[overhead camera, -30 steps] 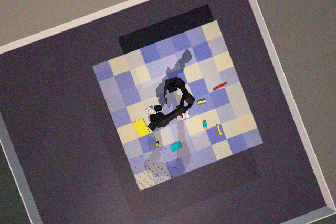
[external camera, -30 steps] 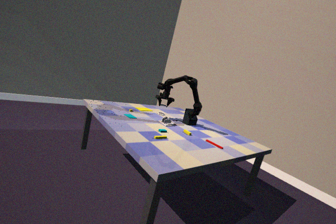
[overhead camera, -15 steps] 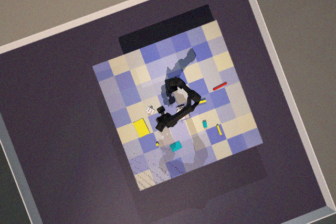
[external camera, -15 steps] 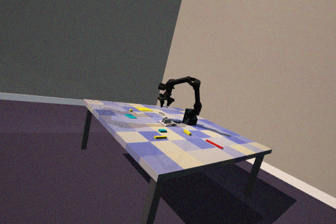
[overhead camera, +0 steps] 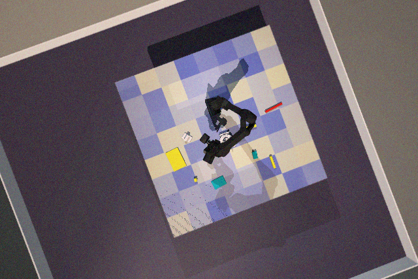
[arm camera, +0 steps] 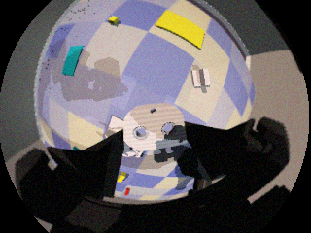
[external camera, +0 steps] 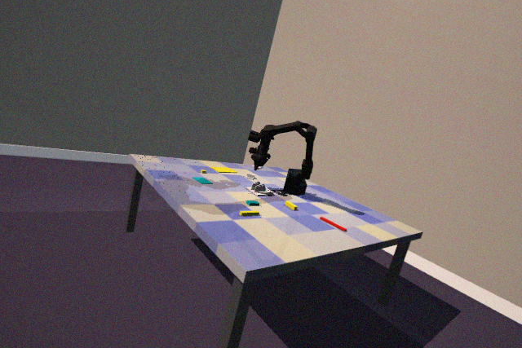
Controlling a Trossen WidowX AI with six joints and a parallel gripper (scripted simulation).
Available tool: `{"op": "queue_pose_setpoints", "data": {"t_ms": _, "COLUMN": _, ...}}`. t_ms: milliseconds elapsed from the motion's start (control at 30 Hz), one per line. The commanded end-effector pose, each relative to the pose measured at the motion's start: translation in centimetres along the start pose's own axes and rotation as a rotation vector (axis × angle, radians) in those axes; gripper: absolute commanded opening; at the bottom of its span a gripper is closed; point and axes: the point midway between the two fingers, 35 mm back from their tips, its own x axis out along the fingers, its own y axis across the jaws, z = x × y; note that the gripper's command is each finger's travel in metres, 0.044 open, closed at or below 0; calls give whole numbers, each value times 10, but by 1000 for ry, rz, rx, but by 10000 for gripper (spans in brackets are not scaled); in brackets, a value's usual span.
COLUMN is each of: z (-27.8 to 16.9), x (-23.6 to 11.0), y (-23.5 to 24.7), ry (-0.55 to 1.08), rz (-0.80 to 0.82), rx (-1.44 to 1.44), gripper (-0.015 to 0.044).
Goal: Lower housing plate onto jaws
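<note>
My gripper (external camera: 258,166) (arm camera: 154,128) is shut on the housing plate (arm camera: 153,116), a pale piece with two round holes and a small dark slot. The plate is held above the table, and a hand shadow falls on its lower right in the wrist view. The white base (external camera: 265,193) (arm camera: 116,123) with the jaw assembly (overhead camera: 225,137) (external camera: 258,187) stands on the table, below and toward the arm's base from my fingers. In the wrist view the held plate hides most of it. The pins and jaw stubs are too small to tell apart.
A white slotted block (overhead camera: 186,136) (external camera: 250,176) (arm camera: 200,79) and a yellow sheet (overhead camera: 176,159) (external camera: 223,169) (arm camera: 181,29) lie to one side. A teal sheet (overhead camera: 218,182) (external camera: 202,180) (arm camera: 73,60), a teal block (overhead camera: 255,153) (external camera: 252,202), yellow bars and a red bar (overhead camera: 273,107) (external camera: 333,224) lie around.
</note>
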Motion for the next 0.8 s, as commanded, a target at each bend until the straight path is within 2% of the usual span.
{"op": "queue_pose_setpoints", "data": {"t_ms": 0, "z": -12, "x": 2, "y": 10, "ry": 4, "rz": 5, "rx": -118, "gripper": 351}}
{"op": "queue_pose_setpoints", "data": {"t_ms": 767, "z": -74, "x": 11, "y": 51, "ry": 25, "rz": 28, "rx": -713, "gripper": 351}}
